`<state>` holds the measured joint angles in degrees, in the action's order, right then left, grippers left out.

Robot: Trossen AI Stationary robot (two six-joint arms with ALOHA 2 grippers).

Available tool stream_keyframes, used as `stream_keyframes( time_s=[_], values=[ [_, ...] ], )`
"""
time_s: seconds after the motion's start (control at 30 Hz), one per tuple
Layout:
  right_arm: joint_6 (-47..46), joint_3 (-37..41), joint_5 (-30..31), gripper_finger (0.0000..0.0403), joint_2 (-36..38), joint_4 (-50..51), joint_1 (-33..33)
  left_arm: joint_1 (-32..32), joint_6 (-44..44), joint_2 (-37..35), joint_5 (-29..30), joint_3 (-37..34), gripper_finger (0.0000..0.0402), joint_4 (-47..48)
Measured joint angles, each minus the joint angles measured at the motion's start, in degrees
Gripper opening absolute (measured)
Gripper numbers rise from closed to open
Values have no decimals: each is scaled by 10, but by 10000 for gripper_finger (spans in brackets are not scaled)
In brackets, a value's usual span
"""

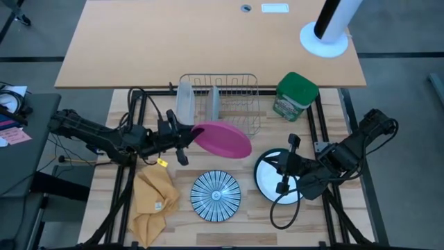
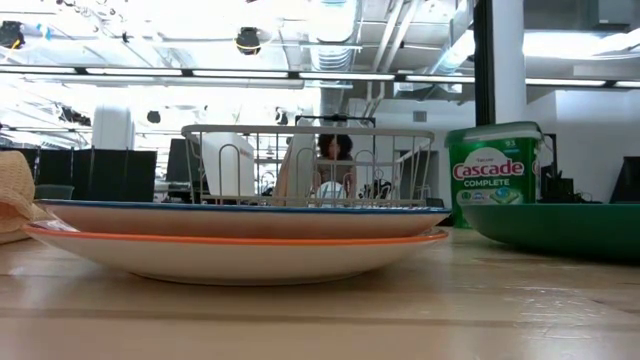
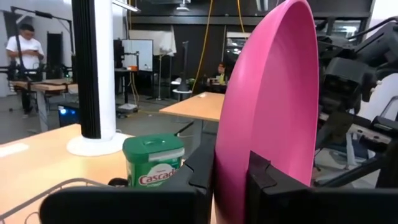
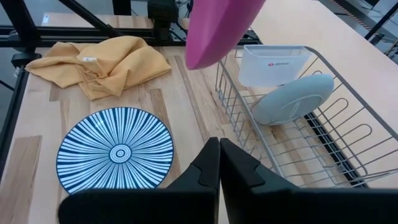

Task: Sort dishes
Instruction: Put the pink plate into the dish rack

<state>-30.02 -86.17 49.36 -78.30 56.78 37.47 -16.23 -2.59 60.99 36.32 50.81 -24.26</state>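
At the lower left of the high view a yellow cloth (image 1: 154,198) lies crumpled on the wooden desk (image 1: 243,221). Just above it, the left claw (image 1: 186,137) reaches in from the left and is clenched on the rim of the magenta-pink plate (image 1: 223,139), which hangs tilted in the air at frame centre, beside the lower edge of the wire dish rack (image 1: 220,101). In the rack, a small grey plate (image 1: 214,102) stands on edge next to a frosted container (image 1: 184,102). Below the pink plate, the blue-and-white striped plate (image 1: 216,196) lies flat on an orange-rimmed plate. Right of it, the white plate with a dark green rim (image 1: 272,177) lies flat, partly under the right claw (image 1: 284,182), whose fingers are pressed together on nothing. A green canister (image 1: 296,96) stands at upper right, just beside the rack.
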Motion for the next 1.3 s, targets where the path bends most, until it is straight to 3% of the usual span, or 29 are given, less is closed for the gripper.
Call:
stream_keyframes(
  time_s=[0.9, 1.3],
  values=[
    [0, 0, 0, 13, 0, -7, 0, 0, -37, 0, -1, 0, 31, -21],
    [0, 0, 0, 13, 0, -7, 0, 0, -130, 0, -16, 0, 31, -21]
  ],
)
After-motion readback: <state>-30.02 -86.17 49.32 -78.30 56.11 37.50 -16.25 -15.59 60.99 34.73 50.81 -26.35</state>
